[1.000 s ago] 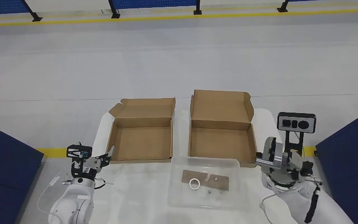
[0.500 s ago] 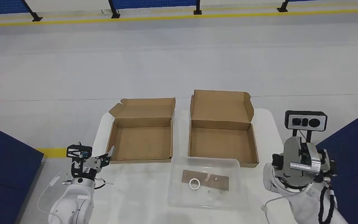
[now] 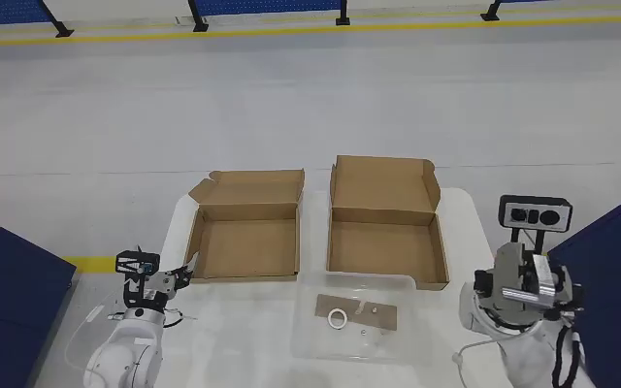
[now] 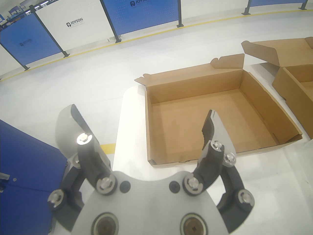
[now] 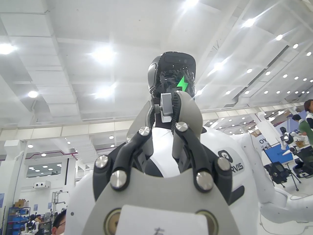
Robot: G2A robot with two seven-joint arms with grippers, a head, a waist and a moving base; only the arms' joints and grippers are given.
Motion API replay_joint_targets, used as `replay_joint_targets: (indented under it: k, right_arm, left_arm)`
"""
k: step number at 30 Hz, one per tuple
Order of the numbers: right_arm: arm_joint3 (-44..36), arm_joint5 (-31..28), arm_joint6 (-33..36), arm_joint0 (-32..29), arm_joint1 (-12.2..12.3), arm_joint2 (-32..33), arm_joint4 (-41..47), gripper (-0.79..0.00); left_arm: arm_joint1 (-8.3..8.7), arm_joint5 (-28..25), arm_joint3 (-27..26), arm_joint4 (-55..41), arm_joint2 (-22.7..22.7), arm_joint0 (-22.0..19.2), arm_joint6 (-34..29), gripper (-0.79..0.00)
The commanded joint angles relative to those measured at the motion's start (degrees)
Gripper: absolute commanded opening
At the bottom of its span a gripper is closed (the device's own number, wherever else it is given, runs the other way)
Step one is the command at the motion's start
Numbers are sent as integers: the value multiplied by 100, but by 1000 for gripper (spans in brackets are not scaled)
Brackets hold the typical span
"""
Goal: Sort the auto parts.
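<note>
White glossy shells on left arm [image 3: 121,354] and right arm [image 3: 529,361]. Behind the jaws: grey metal plate [image 4: 146,206], black links [image 4: 210,158], round silver screws [image 4: 84,138]. Beyond the right jaws: black head [image 5: 171,73], green lightning-bolt mark [image 5: 182,83].

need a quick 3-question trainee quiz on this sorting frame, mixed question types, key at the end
1. True or false: the left cardboard box and the right cardboard box are both empty.
2. Where does the white ring lie? A) in the left cardboard box B) in the clear plastic tray C) in the right cardboard box
3. Fill in: the left gripper is open and holds nothing; the small grey metal part is clamped in the ___ gripper.
Key: 1 true; 2 B; 3 right, the right gripper.
</note>
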Motion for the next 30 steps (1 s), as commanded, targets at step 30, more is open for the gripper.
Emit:
replay_joint_targets:
  k: [30]
  right_arm:
    - [18, 245, -84, -247, -369, 275, -505, -785]
  left_arm:
    - [0, 0, 0, 0, 0, 0, 0, 0]
